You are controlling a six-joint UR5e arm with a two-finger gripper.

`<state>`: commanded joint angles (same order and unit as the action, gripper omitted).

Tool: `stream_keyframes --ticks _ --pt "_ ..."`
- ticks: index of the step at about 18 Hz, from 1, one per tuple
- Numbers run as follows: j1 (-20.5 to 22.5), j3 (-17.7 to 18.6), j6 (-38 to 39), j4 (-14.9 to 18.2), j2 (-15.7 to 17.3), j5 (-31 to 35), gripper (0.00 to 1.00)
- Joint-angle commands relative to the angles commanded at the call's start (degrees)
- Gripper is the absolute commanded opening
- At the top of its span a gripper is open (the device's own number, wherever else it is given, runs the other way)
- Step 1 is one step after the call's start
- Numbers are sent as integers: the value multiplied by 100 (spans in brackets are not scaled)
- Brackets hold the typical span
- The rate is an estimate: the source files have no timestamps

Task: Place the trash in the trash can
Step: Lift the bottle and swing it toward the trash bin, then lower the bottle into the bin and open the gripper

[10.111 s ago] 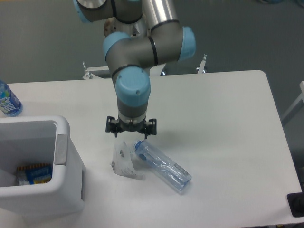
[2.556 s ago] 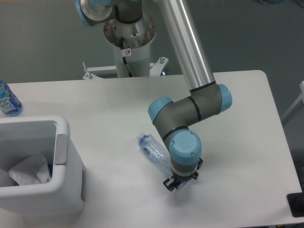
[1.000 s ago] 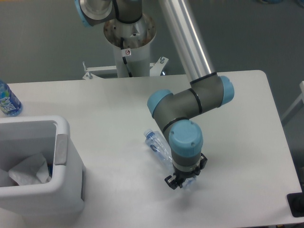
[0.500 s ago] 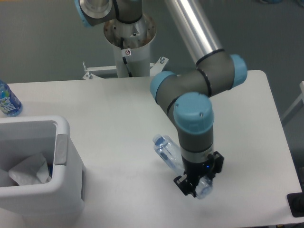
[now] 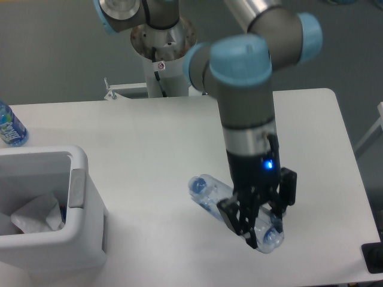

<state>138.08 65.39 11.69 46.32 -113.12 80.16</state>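
One arm: UR5e wrist pointing down over the tabletop (image 5: 149,137), well to the right of the trash can (image 5: 45,206), blue indicator light lit on the wrist.
Gripper (image 5: 258,216): jaws pinching the clear bluish water bottle (image 5: 209,190) across its lower body, a dark finger visible on either side of it.
Clear bluish water bottle: held at a slant, neck end up and toward the trash can, base end low and away from it; whether the base touches the tabletop cannot be told.
Crumpled white wrapper (image 5: 36,212): lying inside the trash can, against its right wall.
Trash can: white bin with thick rounded rim and grey side panel, standing at the left edge of the tabletop.
Blue-labelled bottle (image 5: 9,127): upright behind the trash can, at the far left, apart from it.
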Motion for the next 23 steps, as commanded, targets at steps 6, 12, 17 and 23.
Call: stream_keyframes --ticks 6,12,17,23 --pt "-465 9 141 -9 290 -115 52" --pt "-897 9 518 -18 458 -115 52" --pt "-1178 0 677 -18 466 -115 52" --pt "-1722 18 668 -18 282 -124 52"
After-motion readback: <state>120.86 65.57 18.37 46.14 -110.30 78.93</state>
